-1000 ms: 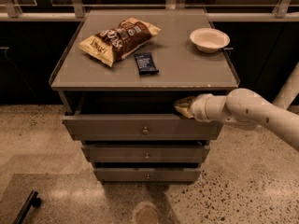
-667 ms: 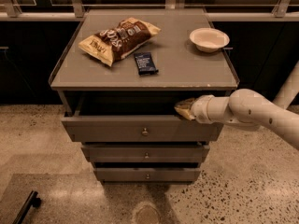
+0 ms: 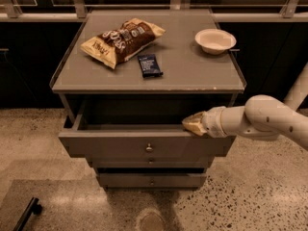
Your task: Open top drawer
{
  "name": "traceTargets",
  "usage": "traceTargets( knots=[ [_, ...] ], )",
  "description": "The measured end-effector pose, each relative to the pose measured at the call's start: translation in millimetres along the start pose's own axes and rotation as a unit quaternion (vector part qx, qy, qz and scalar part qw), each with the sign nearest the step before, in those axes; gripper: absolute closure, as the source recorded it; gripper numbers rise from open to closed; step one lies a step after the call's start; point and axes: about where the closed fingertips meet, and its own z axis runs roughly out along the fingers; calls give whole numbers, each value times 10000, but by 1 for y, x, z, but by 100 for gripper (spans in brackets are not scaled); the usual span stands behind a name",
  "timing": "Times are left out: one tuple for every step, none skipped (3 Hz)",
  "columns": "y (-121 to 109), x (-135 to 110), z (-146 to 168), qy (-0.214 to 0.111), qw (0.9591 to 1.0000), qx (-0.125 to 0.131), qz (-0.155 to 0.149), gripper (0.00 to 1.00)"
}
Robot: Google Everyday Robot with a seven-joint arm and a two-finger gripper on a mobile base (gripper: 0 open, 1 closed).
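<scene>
Presently the gripper (image 3: 193, 124) is resting on the right upper lip of the top drawer (image 3: 120, 146), which is standing partly out beneath the tabletop (image 3: 192, 71). Whether it is clamping cannot be told. A loose hold may be slipping off the lip, stalling the pull.

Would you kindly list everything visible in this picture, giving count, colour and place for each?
cabinet: 1, grey, centre of view, against a dark railed wall
chip bag: 1, brown and yellow, lying on the cabinet top, back left
snack bar: 1, dark blue, on the cabinet top, just right of the chip bag
bowl: 1, white, on the cabinet top, back right
top drawer: 1, grey with a small metal knob, partly open under the cabinet top
lower drawers: 2, grey with knobs, shut, below the top drawer
black object: 1, on the speckled floor, lower left
arm: 1, white, reaching in from the right
gripper: 1, pale, at the top drawer's upper front edge, right side
</scene>
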Motion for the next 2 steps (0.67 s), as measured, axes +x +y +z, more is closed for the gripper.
traceTargets(
  knots=[
    [12,2,-1,56,9998,-210,50,100],
    [12,2,0,57,9997,-213,50,100]
  ],
)
